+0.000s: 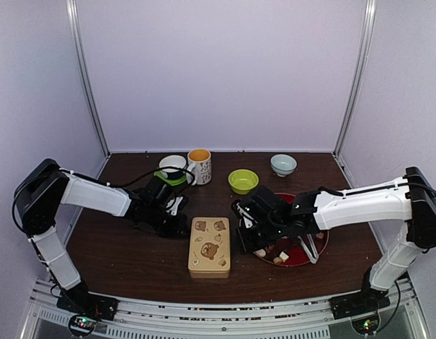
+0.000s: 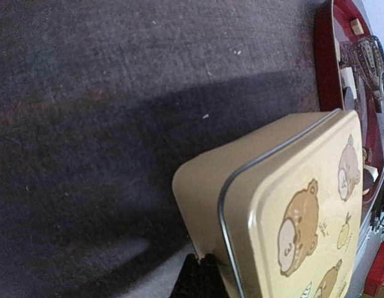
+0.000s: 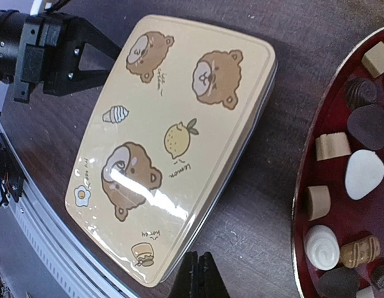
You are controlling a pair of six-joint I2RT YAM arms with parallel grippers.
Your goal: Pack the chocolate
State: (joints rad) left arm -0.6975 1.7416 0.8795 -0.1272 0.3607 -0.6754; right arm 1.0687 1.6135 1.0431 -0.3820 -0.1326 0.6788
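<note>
Dark brown table (image 1: 119, 261) runs between pale lilac walls. At the left, the left gripper (image 2: 198, 279) sits low just beside the tin's left edge. Its fingertips look pressed together with nothing between them.

The tin (image 1: 209, 246) lies flat in the middle, cream-coloured and printed with bears and a lemon. Its lid is on, so it probably has to come off before any packing can start.

To the tin's right, the right gripper (image 3: 198, 276) hovers over the gap between tin and plate. Its fingers also look closed and empty.

Further right, the red plate (image 3: 341, 214) holds the chocolate (image 3: 364, 174): tan cubes, dark rounds, a cream drop and a white swirl. The pieces lie loose, and most are a little apart. None is in the tin yet. Silver tongs (image 1: 311, 248) rest on the plate's right side.

The pieces should be very light and firm, but easily dented or scuffed, and the glossy rounded ones may slip out of a hard pinch. The cubes are best taken across two flat sides. The rounds and the drop are best taken across their widest part. All need a light squeeze from straight above, starting with a piece that has room around it.
</note>
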